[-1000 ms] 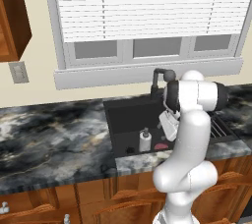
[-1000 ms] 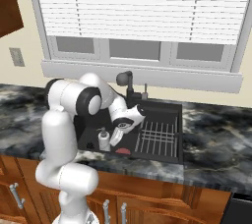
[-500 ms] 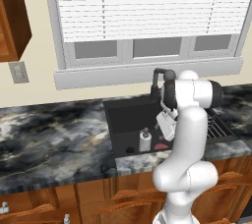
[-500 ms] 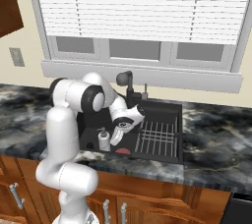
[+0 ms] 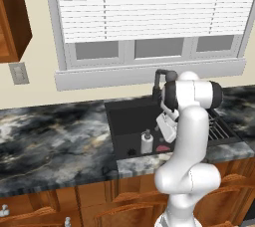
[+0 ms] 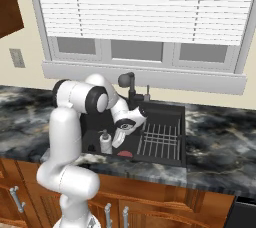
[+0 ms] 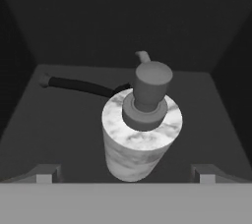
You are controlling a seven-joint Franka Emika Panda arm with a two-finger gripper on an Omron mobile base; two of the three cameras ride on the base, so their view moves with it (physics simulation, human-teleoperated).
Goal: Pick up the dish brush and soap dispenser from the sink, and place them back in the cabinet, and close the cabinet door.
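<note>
Because the white Franka arm is bent down over the basin, its two-finger gripper hangs tilted to the right of and a little above the small white marbled cylindrical soap dispenser with its dark grey pump top, jaws spread wide apart and holding nothing, one tip showing to either side of the bottle in the hand view; this reads as a lining-up for a first grasp, the bottle standing upright and apparently centred between the tips but not touched. Item one, the black rectangular recessed sink, set into grey-black marbled countertop: it contains the dispenser near its front wall, the dish brush with black head and thin dark handle lying low on the basin floor just beside the bottle, and a wire rack filling the right half. In the hand view the dark handle runs away behind the bottle, close to it; whether the two touch cannot be told. Item two, the reddish-brown wooden wall cabinet, upper left, well apart from the sink: its interior is not visible, so contents are unrecorded. Neither task item has yet left the sink.
</note>
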